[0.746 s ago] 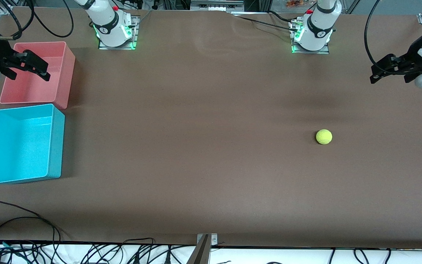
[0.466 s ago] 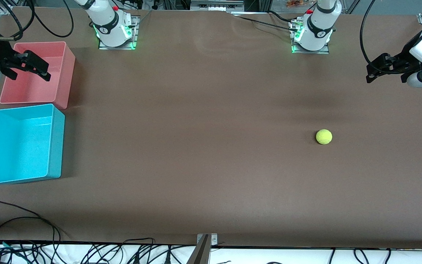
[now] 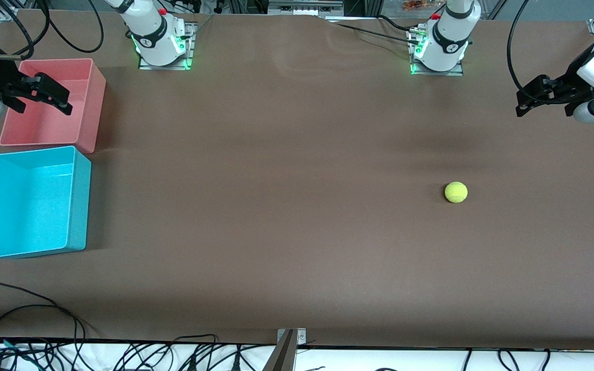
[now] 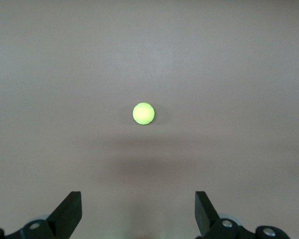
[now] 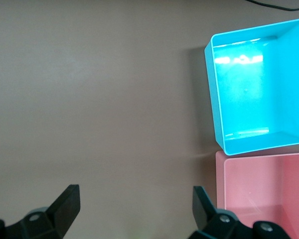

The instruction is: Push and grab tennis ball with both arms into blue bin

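- Since a moment ago the left tool has barely moved, and it hangs high over the left arm's end with its fingers wide apart and nothing between them.
- The right tool has hardly stirred; it waits over the pink bin, fingers spread, also empty.
- The tennis ball has not moved: it rests on open surface toward the left arm's end, nearer the front camera than the left arm's base and well apart from the blue bin, which stands at the right arm's end, just beside the pink bin and nearer the camera.
- I judge this a first approach only; no push has begun, and the ball has nearly the whole length of the surface to travel.
- The left wrist view shows the tennis ball lined up between the open fingers, which the front view does not reveal.
- The right wrist view shows the blue bin empty inside, with the pink bin beside it.
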`<state>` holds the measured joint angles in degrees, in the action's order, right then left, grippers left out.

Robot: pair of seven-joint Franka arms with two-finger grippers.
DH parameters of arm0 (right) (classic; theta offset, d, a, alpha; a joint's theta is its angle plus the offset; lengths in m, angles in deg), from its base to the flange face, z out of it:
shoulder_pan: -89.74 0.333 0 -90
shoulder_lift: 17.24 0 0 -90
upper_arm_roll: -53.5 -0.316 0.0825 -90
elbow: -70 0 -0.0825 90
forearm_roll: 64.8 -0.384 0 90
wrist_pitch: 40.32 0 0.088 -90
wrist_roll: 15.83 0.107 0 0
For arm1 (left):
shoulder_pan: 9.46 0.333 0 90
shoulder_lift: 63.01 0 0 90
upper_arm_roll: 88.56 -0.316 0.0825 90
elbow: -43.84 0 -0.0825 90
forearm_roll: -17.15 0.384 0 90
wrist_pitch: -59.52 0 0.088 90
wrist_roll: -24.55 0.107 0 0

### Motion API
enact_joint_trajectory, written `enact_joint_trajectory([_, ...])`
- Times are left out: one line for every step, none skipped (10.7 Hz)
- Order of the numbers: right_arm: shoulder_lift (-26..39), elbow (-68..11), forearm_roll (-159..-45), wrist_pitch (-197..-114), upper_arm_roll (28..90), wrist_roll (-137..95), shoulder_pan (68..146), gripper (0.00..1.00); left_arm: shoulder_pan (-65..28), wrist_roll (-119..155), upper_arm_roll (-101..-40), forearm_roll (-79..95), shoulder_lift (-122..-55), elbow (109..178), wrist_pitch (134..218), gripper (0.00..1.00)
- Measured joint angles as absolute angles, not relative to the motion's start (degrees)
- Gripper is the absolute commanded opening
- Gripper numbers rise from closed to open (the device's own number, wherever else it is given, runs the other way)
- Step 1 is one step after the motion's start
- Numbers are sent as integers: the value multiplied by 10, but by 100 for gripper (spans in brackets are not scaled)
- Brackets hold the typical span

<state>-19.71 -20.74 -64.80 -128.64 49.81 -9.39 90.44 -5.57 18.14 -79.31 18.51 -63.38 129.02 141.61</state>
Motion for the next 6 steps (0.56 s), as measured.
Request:
enact_joint_trajectory([-197, -207, -648, -1287, 499, -94, 904, 100, -55, 181, -793, 185, -634, 1290, 1416, 100])
enact_joint_trajectory([-196, -207, -648, -1288, 500, -94, 904, 100, -55, 181, -793, 185, -634, 1290, 1416, 100])
enact_joint_trajectory([-196, -207, -648, -1288, 500, -94, 904, 100, -54, 181, -793, 185, -634, 1290, 1416, 100])
enact_joint_trajectory([-195, -207, -648, -1289, 500, -94, 904, 100, -54, 181, -793, 185, -634, 1290, 1416, 100])
enact_joint_trajectory([-194, -207, -648, -1289, 500, -94, 904, 100, -54, 181, -793, 185, -634, 1290, 1416, 100])
enact_joint_trajectory([-193, -207, -648, -1289, 500, -94, 904, 100, -54, 181, -793, 185, -634, 1290, 1416, 100])
